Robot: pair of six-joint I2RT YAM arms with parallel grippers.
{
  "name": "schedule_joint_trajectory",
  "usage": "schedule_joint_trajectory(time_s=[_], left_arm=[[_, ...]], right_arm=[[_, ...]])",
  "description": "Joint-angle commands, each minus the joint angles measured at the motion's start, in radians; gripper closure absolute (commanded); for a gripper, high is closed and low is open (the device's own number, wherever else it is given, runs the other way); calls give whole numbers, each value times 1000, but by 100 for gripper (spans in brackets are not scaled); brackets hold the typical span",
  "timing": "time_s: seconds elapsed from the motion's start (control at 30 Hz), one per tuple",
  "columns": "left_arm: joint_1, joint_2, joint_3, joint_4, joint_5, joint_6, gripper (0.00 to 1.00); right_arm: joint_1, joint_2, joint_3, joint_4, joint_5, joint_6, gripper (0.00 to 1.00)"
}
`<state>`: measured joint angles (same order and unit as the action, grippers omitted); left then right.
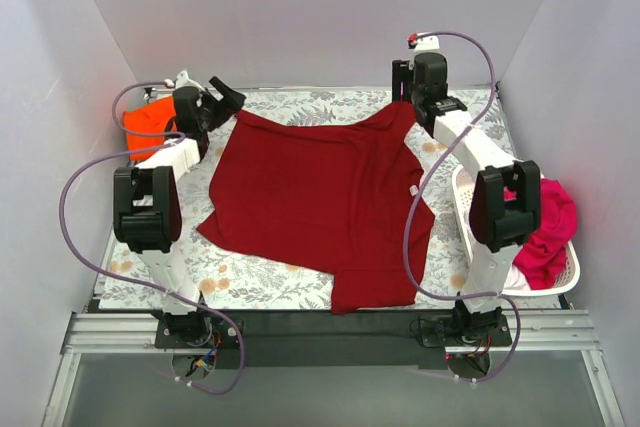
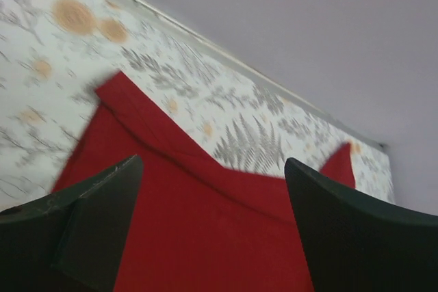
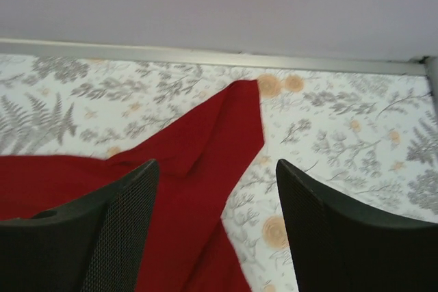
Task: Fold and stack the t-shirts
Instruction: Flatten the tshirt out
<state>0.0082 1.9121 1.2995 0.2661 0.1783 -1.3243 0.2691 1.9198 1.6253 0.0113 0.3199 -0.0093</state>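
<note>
Two arms: mine, both reached toward the far side of the fern-print table cover [image 1: 250, 282].
Orange t-shirt [image 1: 145, 122]: bunched in the far-left corner, beside my left arm.
Left gripper [image 2: 212, 165]: jaws spread wide, nothing between them; above the crimson shirt's far-left corner.
Crimson t-shirt [image 1: 320, 197]: spread flat mid-table, near-right part reaching the front edge.
Right gripper [image 3: 215, 165]: jaws spread wide, gripping nothing; above the shirt's far-right corner.
Magenta-pink t-shirt [image 1: 550, 232]: heaped in the white basket [image 1: 572, 272] at right, draped over its rim.
</note>
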Motion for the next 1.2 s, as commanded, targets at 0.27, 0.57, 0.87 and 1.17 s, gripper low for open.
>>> schedule_joint_trajectory(time_s=[0.27,0.57,0.87,1.17], left_arm=[[-93,-16,-272,220,216,-39,22],[-77,71,-275,184,173,-61,22],[-10,36,-368,122,59,-81,22],[38,-12,-433,159,105,-90,22]], right_arm=[[19,-145,-358,7,-251,213,42],[33,-125,-446,9,-262,247,44],[33,-104,-487,9,-257,264,45],[32,-29,-458,4,-234,276,45]])
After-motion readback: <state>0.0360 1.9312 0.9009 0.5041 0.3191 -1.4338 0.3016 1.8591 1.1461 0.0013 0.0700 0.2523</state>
